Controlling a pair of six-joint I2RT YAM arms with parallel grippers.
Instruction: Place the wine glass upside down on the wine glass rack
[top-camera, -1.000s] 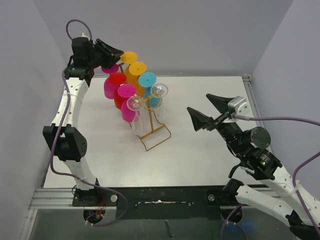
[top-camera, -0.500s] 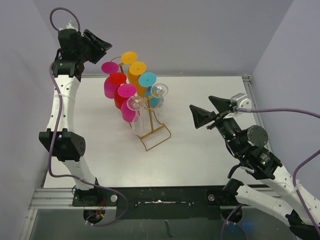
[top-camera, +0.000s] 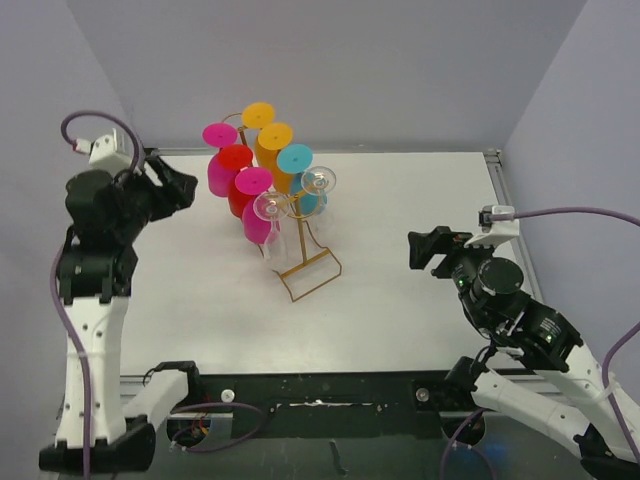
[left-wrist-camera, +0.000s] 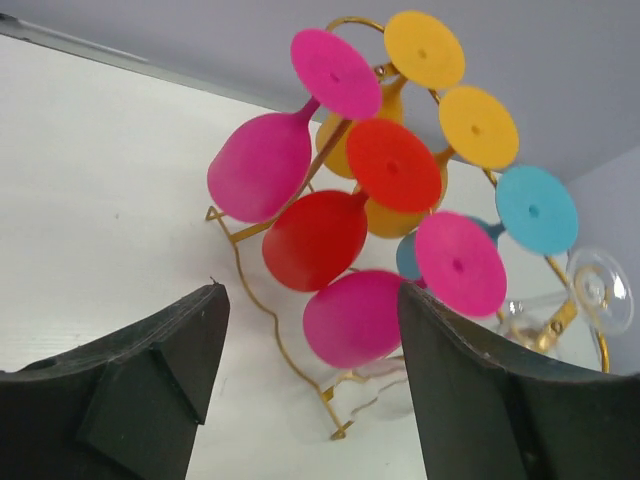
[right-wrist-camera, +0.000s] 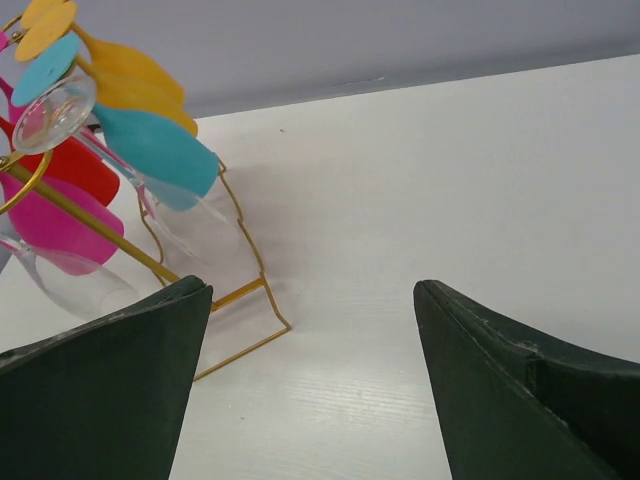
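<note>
Eight glasses (top-camera: 253, 181) hang upside down on the rack (top-camera: 305, 245), feet up and bowls down: we count two pink glasses (top-camera: 220, 135), a red glass (top-camera: 235, 158), two yellow glasses (top-camera: 258, 114), a teal glass (top-camera: 295, 158) and two clear glasses (top-camera: 318, 181). We see the gold wire rack standing on the white bench (top-camera: 400, 200), toward 11 o'clock from the bench's middle, its rectangular base loop (right-wrist-camera: 244, 351) lying flat and reaching toward 5 o'clock. From above, the coloured glasses crowd the rack's 11 o'clock side, with the yellow glasses farthest back at 12 o'clock, while the clear glasses hang nearest us, one at 2 o'clock of the other. The left end effector (top-camera: 175, 182) hangs by the bench's left edge, at 9 o'clock of the rack and well apart from it. In its wrist view we find its fingers (left-wrist-camera: 150, 380) spread wide, nothing between them, and the cluster of glasses framed beyond. The right end effector (top-camera: 428, 246) sits at 4 o'clock of the rack, also well apart, over the right half of the bench. Its fingers likewise stand wide apart and hold nothing; past them we make out bare bench, the base loop, the teal glass and a clear bowl beside it. Neither end effector touches a glass or the rack.
</note>
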